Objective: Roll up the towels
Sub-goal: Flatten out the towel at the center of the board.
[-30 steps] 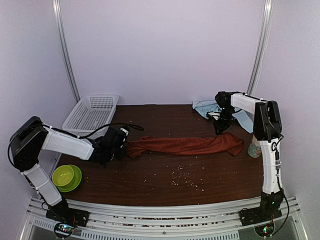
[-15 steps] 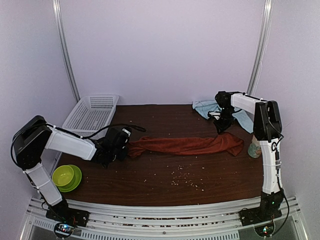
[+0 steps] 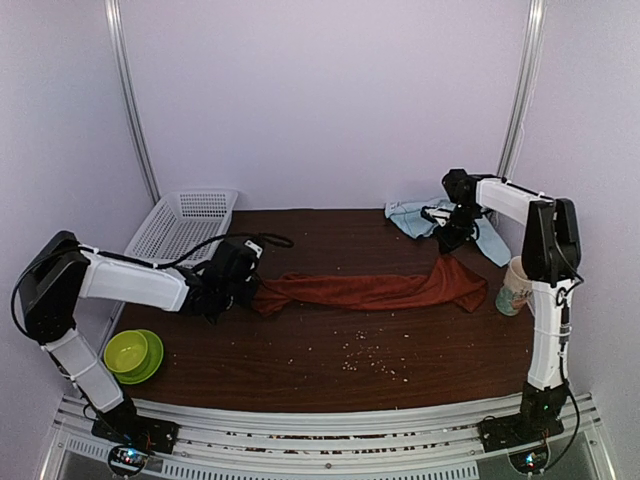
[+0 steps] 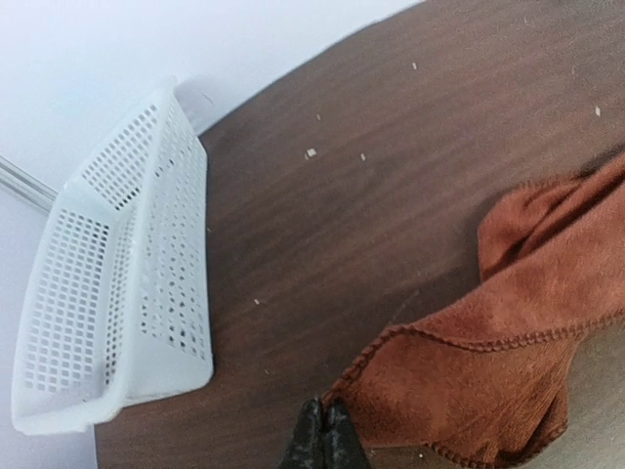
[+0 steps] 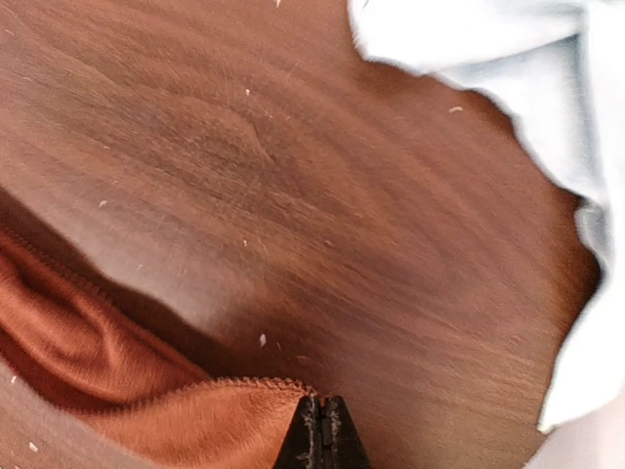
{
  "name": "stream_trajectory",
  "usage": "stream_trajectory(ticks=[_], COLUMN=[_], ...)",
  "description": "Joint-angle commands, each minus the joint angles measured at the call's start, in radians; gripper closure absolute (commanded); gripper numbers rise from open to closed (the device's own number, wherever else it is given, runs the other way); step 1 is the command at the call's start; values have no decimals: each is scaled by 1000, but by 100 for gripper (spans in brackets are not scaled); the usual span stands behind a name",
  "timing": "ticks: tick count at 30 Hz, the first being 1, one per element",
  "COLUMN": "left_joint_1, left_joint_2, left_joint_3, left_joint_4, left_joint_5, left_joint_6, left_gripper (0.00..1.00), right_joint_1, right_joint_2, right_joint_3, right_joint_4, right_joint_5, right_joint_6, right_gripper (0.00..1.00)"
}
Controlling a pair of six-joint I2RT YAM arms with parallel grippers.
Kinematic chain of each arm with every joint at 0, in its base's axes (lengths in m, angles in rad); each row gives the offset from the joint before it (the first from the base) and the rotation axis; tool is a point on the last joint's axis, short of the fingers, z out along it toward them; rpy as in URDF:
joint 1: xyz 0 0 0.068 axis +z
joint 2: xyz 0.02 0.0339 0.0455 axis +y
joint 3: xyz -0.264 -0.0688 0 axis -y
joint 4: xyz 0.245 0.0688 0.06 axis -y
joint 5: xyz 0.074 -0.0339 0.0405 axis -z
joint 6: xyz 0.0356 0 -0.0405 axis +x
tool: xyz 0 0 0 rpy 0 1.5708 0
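The rust-red towel (image 3: 370, 292) lies bunched in a long strip across the middle of the table (image 3: 300, 380). My left gripper (image 3: 248, 290) is shut on its left corner, whose stitched hem (image 4: 410, 337) meets the pinched tips (image 4: 327, 428). My right gripper (image 3: 453, 248) is shut on the right corner and holds it raised off the table, so the cloth (image 5: 195, 425) peaks up to the closed tips (image 5: 323, 415). The pale light-blue towel (image 3: 408, 214) lies crumpled at the back right, just behind the right gripper, and fills the right wrist view's top right (image 5: 547, 78).
A white perforated basket (image 3: 180, 228) stands at the back left, close to the left arm (image 4: 117, 264). A green bowl (image 3: 132, 353) sits at the near left, and a paper cup (image 3: 514, 287) stands beside the right arm. Crumbs (image 3: 370, 360) dot the table's middle.
The right gripper has closed on the rust-red towel's right corner and lifted it up and back. The right arm has risen, uncovering more of the cup. The left gripper keeps its hold.
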Motion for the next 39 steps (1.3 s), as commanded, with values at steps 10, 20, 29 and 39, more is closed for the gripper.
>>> stream_trajectory(ticks=[10,20,29,39], left_joint_1=[20,-10,-111,96], left_joint_2=[-279,-561,-677,-144], left_joint_3=[143,91,66,191], left_joint_4=[-41,-83,-143,-121], left_joint_5=[-154,-150,-231,-5], left_joint_6=[154,168,129,112], left_gripper=[100,100,100,100], right_joint_1=[-99,-141,-145,-145], right_joint_2=[-791,-1231,-1363,-855], right_joint_3=[-704,-932,-978,-975], right_joint_4=[742,884,919,1017], right_joint_5=[-164,-205,-121,32], right_joint_6=[-54,-12,75,8], right_gripper=[100,100,100,100])
